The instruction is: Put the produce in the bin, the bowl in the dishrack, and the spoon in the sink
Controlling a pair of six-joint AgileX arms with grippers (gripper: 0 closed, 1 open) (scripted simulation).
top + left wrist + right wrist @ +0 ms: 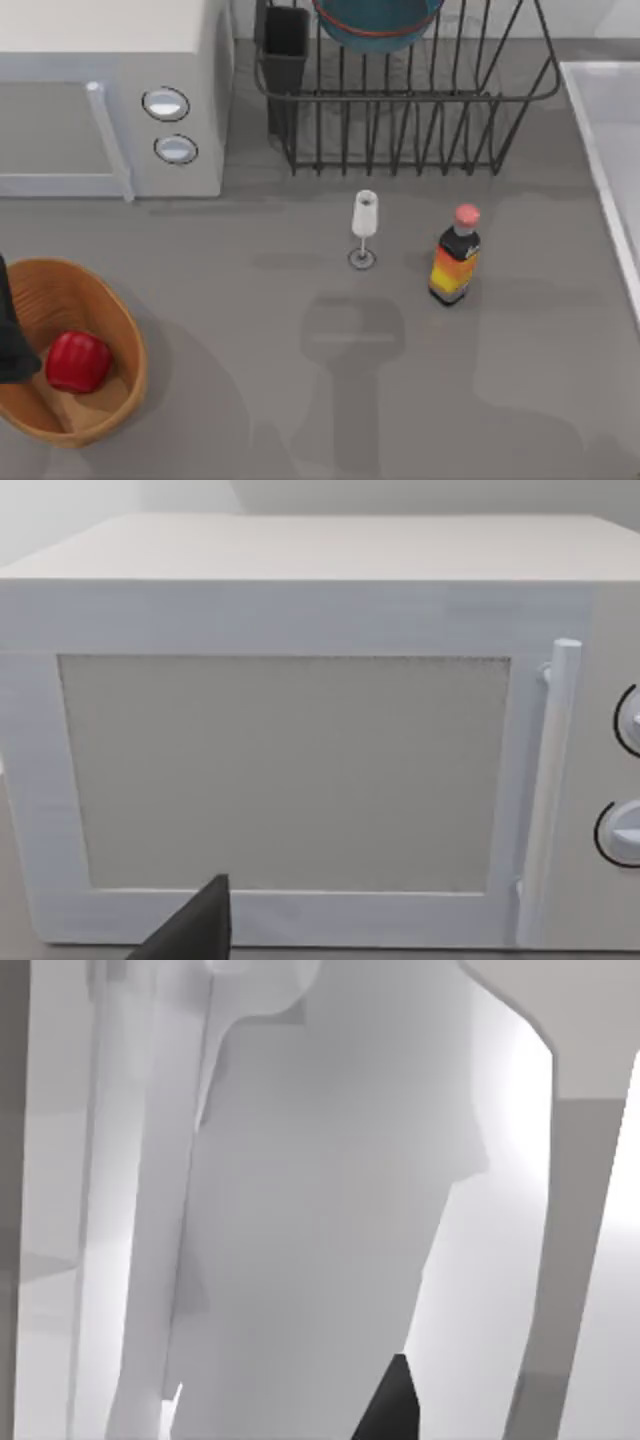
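Microwave (110,95) fills the table's 10–11 o'clock corner; the left wrist view faces its door (285,770) head on.

Dishrack (410,110) at 12 o'clock, black cup (286,50) at its left corner. Bowl (378,25) sits in the rack, teal inside, reddish rim.

Sink (612,160) along the right edge, 2–3 o'clock.

Bin (70,350) at 8 o'clock, with the produce (78,361) lying inside it.

Left arm (12,330) at the left edge, overlapping the bin's rim. Left gripper: can't tell how far apart the fingers are, or whether it holds anything. Same for the right.

Sauce bottle (456,256) upright, right of centre. Wine glass (364,228) upright near centre, just left of the bottle, apart from it.
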